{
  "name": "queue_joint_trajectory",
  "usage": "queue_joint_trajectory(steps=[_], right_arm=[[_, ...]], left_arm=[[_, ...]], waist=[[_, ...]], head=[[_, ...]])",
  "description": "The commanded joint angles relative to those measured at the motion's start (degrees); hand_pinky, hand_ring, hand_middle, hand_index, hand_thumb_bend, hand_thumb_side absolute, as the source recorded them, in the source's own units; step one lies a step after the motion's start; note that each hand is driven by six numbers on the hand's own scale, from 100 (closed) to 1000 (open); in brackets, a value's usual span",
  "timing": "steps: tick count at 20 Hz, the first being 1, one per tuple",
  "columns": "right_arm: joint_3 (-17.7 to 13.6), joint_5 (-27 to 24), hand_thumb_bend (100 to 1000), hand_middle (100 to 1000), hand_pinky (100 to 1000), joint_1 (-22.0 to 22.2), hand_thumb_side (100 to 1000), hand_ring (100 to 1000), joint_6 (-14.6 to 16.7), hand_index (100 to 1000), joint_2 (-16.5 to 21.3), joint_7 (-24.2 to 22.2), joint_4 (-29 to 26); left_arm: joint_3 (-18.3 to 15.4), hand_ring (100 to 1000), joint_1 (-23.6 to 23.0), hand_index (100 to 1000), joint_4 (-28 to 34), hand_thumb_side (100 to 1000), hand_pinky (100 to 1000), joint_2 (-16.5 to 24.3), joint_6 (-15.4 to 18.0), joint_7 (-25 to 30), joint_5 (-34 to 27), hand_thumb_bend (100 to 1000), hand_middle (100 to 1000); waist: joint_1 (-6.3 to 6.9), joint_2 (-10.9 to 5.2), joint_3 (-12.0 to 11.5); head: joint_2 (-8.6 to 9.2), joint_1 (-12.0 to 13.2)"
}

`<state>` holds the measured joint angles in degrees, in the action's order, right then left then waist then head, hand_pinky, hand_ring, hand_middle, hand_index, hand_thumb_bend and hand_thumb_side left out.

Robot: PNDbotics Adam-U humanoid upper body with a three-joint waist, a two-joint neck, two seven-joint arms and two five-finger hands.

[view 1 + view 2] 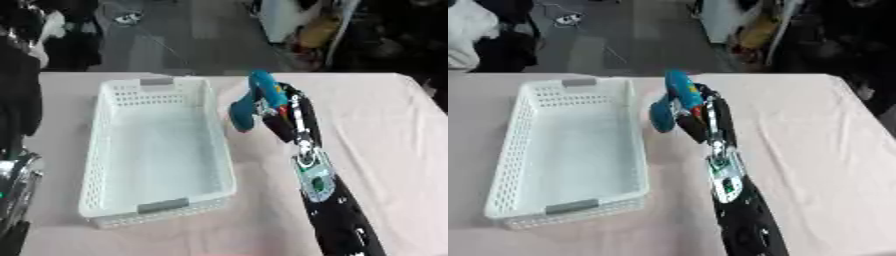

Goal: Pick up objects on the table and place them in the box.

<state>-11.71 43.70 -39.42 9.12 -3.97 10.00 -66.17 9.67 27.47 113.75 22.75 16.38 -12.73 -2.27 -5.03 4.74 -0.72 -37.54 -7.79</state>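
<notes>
Left eye view: right robot hand (282, 111) sits at frame centre-right, fingers curled round a teal tool (255, 100) shaped like a small drill or gun, lifted off the table (385, 125) and just beside the right long wall of the white box (157, 150). Tool is not over the box opening yet; its lower end hangs near the rim. Box interior looks empty, so by my read nothing is placed yet and this is the carry step: what's left is moving across the rim and letting go. No other loose objects visible on the cloth. A silver and black part at the lower-left edge is probably the left arm; the left robot hand itself is at the upper-left edge. Right eye view: same grasp, right robot hand (702, 114) wrapped on the teal tool (674, 97) at upper centre, box (570, 150) to its left. Fingers cover the tool's right end, so its exact type is hard to make out. Near edge of the table is cut off.
</notes>
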Motion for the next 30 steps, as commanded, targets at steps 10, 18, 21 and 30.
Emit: queue_joint_trajectory(steps=[10, 18, 21, 30], right_arm=[[2.29, -8.06, 100, 100, 100, -2.27, 760, 100, 0.35, 285, 2.59, -2.48, -9.02], [6.22, -15.81, 100, 100, 100, -3.98, 763, 100, 1.67, 285, 4.12, -6.37, -12.72], [7.47, -17.56, 100, 100, 100, -4.17, 763, 100, 2.13, 285, 4.19, -7.83, -13.68], [10.53, -20.64, 100, 100, 100, -4.95, 767, 100, 3.62, 287, 3.38, -11.66, -14.63]], left_arm=[[-0.19, 816, 0.98, 920, 0.84, 952, 819, 0.93, 0.09, 0.35, -0.25, 303, 892], [-0.08, 817, 1.01, 920, 0.84, 951, 820, 0.93, 0.06, 0.52, -0.39, 302, 892], [-0.07, 817, 1.08, 920, 0.84, 951, 820, 0.89, 0.08, 0.53, -0.44, 303, 892], [-0.05, 818, 1.44, 920, 0.84, 952, 821, 0.68, 0.13, 0.52, -0.45, 304, 892]], waist=[[0.30, -0.84, -0.04], [0.22, -1.00, -0.19], [0.17, -1.00, -0.30], [0.06, -0.89, -0.79]], head=[[0.50, 0.31], [0.54, 0.13], [0.58, 0.19], [0.63, 0.31]])
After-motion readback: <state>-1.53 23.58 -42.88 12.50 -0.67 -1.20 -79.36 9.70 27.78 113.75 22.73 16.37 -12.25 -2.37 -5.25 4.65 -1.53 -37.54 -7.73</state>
